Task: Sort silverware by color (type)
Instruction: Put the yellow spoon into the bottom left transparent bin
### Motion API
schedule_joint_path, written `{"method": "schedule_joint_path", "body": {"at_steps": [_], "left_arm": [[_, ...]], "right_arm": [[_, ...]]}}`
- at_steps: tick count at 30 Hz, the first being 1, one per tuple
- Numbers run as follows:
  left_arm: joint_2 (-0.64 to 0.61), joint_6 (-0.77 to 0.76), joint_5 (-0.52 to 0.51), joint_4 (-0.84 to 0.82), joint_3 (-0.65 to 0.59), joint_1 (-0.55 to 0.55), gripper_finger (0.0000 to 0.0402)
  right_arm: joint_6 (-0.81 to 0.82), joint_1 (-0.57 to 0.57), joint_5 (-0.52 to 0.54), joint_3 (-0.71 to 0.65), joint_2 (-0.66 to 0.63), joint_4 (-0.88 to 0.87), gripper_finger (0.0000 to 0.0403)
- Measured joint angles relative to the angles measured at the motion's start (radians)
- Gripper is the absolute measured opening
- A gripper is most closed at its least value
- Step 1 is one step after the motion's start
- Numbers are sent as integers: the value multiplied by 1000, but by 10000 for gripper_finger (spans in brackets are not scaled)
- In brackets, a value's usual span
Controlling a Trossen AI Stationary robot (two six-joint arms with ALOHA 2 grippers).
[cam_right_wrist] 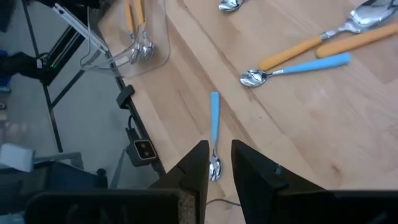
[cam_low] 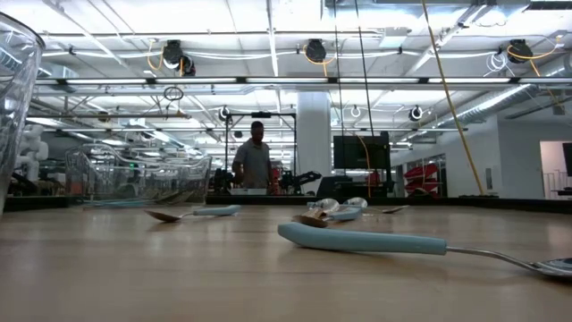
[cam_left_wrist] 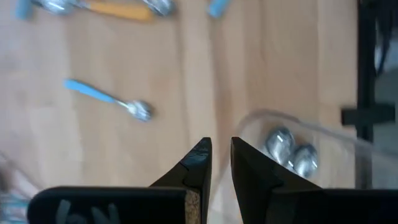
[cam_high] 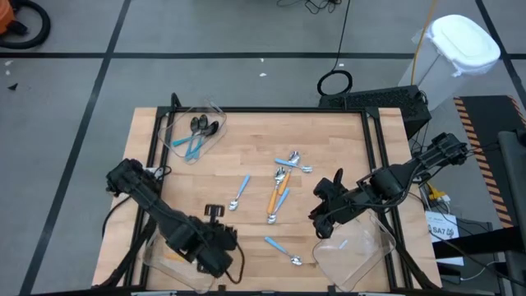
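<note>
Small spoons lie flat on the wooden table: one blue-handled near the near edge, another blue-handled one, two orange-handled ones and a cluster farther back. My right gripper hovers just right of the near blue spoon, fingers nearly together and holding nothing. My left gripper hangs by the near-left bin, also nearly closed and empty.
Three clear bins stand on the table. The far-left one holds black-bowled, blue-handled spoons. The near-left one holds orange-handled spoons. The third is near-right. A person stands far behind the table.
</note>
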Motion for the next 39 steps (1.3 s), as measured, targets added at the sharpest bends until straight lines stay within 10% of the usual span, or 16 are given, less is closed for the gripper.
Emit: {"method": "schedule_joint_path", "body": {"at_steps": [15, 39], "left_arm": [[-1, -42, -151, 212, 153, 222, 62], [156, -604, -84, 381, 153, 496, 63]], "right_arm": [[-48, -8, -71, 0, -48, -155, 66], [-488, -8, 65, 0, -276, -455, 66]]}}
